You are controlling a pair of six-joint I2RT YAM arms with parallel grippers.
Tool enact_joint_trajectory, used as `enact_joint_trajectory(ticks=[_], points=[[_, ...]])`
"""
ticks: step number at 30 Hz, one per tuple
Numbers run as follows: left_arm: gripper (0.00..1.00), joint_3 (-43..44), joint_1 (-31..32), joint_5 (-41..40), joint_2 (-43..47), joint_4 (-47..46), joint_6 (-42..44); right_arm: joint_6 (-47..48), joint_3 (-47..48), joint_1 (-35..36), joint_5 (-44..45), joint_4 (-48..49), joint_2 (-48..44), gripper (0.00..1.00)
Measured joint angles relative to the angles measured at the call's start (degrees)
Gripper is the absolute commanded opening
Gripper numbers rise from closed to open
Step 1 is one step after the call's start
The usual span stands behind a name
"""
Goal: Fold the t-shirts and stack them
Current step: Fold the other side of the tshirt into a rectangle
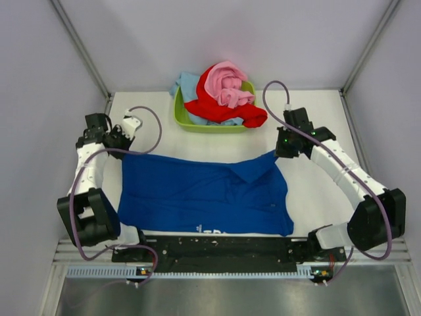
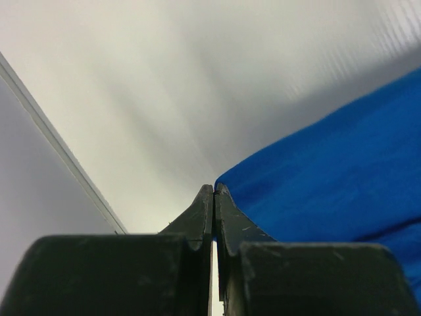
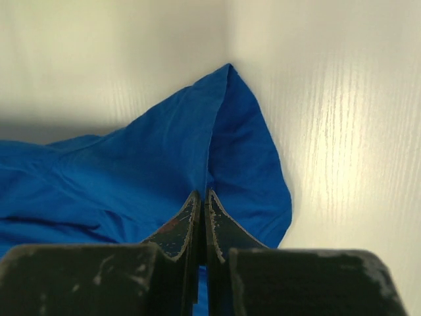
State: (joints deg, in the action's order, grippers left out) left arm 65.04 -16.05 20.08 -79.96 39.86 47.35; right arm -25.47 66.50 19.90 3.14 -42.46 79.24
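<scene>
The royal blue t-shirt [image 1: 197, 197] is held up by its far corners over the white table, with white lettering at its near edge. My left gripper [image 1: 125, 141] is at its far left corner. In the left wrist view its jaws [image 2: 215, 187] are closed, with the shirt's corner [image 2: 329, 164] meeting the tips. My right gripper [image 1: 281, 150] is at the far right corner. In the right wrist view it [image 3: 203, 193] is shut on a raised ridge of the blue cloth [image 3: 131, 171]. The red shirt [image 1: 223, 108], pink shirt [image 1: 227, 85] and light blue shirt [image 1: 187, 84] are heaped in the tub.
The lime green tub [image 1: 181, 122] stands at the back centre of the table. Grey enclosure walls close in the left, right and back. The black base rail [image 1: 217, 249] runs along the near edge below the shirt.
</scene>
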Motion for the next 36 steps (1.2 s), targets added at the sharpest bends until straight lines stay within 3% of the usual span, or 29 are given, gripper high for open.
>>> enact_joint_trajectory(ticks=[12,25,26,28,29,32,36], points=[[0.00,-1.38,0.00,-1.49,-2.27,-3.48,2.67,-1.27,-1.03,-0.61,-7.37,-1.86,-5.29,0.00],[0.00,-14.75,-0.02,-6.58,1.97,4.83,15.32,-3.74,-9.18,-0.61,-10.60,-4.17,-9.73,0.00],[0.06,-15.04,-0.02,-7.15,1.99,4.85,15.72,-3.72,-9.18,-0.61,-10.75,-4.15,-9.73,0.00],[0.47,-15.37,0.00,-8.66,1.60,4.92,16.35,-3.72,-9.18,-0.61,-10.88,-4.17,-9.73,0.00],[0.86,-15.37,0.00,-9.49,1.22,4.83,16.59,-3.72,-9.18,-0.61,-10.99,-4.11,-9.73,0.00],[0.99,-15.37,0.50,-11.61,-0.13,4.15,15.87,-3.72,-9.20,-0.63,-11.32,-3.78,-9.73,0.00],[0.99,-15.37,2.56,-10.84,1.86,3.87,15.32,-3.72,-9.20,-0.66,-11.91,-2.93,-9.07,0.00]])
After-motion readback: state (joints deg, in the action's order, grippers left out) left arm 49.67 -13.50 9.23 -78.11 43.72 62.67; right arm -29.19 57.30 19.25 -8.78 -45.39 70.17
